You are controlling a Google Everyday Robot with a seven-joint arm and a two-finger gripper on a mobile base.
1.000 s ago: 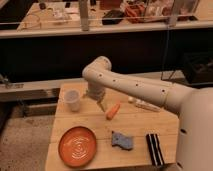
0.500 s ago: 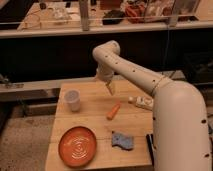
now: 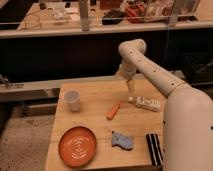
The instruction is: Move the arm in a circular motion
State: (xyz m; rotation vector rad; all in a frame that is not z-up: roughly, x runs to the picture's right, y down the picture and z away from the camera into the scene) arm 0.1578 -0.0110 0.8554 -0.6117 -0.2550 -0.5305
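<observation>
Where the cream arm (image 3: 150,70) tapers, its jaws, gap unclear, overhang the wooden tabletop (image 3: 97,96).

We saw the arm (image 3: 150,70) reach in from the right, its gripper (image 3: 131,91) over the bench's (image 3: 95,125) far side, just behind a packet (image 3: 147,103). A cup (image 3: 72,100) stood far left, a carrot (image 3: 114,111) mid-bench, a plate (image 3: 77,146) near left, and a sponge (image 3: 122,141) to its right.

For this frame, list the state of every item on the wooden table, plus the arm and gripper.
Cream-white robot arm: raised, bent at the elbow.
White oblong packet: lying on its side.
Gripper: pointing down, well above the table behind the packet.
White cup: upright.
Orange carrot-shaped piece: lying flat.
Orange round plate: flat, empty.
Blue sponge: lying flat.
Black-and-white striped object: lying flat.
</observation>
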